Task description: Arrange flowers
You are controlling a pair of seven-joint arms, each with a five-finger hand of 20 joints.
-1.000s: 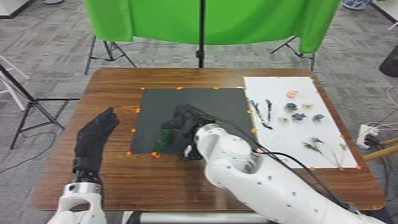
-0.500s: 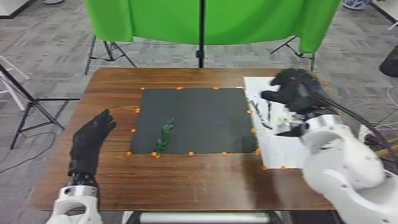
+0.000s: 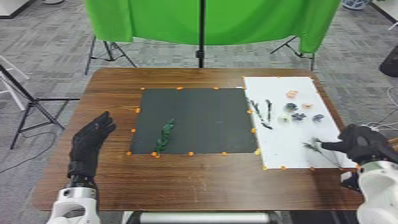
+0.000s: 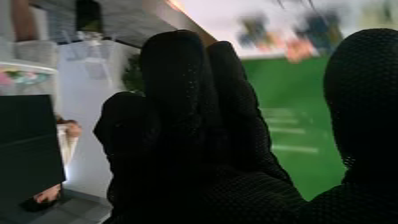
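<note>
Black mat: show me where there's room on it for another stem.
The black mat is bare to the right of the leafy green sprig, up to the white sheet, and across its far part. The white sheet is crowded: dark twigs by its left edge, small flowers around its middle, the right hand at its near right corner.
</note>
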